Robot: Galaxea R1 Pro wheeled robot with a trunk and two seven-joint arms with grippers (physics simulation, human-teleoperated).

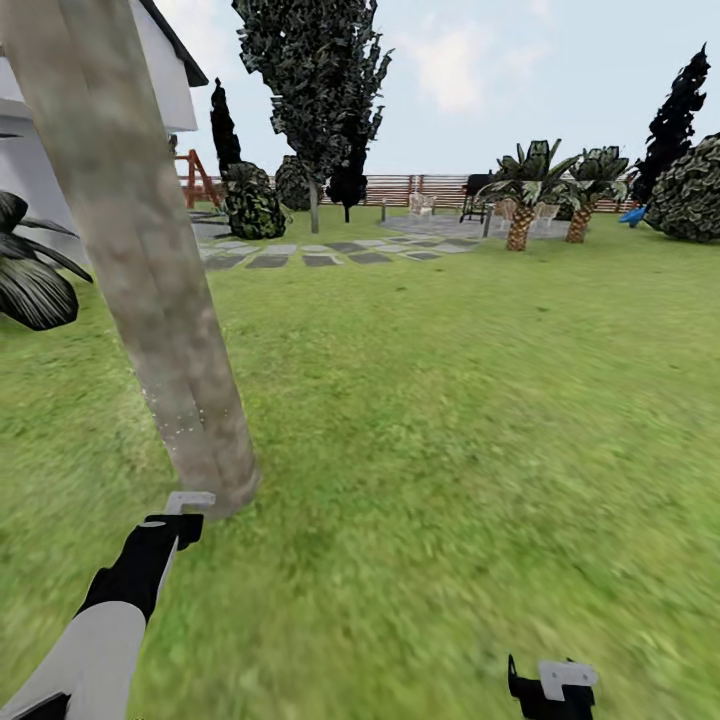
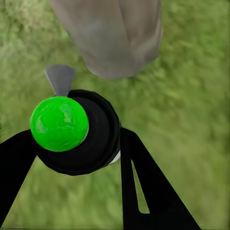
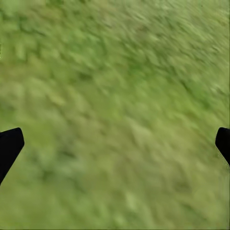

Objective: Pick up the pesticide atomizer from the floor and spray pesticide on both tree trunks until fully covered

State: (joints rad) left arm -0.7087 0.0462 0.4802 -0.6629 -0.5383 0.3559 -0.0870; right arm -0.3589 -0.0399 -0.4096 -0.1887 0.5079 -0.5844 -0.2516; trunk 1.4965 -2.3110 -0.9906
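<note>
Atomizer (image 2: pixel 72 129) sits clamped in left pincer (image 2: pixel 76 158), beside tree trunk (image 2: pixel 112 36).

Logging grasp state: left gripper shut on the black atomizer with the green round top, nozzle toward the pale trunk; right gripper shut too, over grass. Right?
Not quite: the right gripper is open, fingertips far apart over the grass, per the right wrist view. The left gripper does clamp the black, green-topped atomizer, grey nozzle toward the pale mottled trunk.

One thick pale tree trunk (image 1: pixel 150 280), one atomizer (image 2: pixel 72 129), two palm-like plants (image 1: pixel 520 190), two pincers (image 1: pixel 185 510).
</note>
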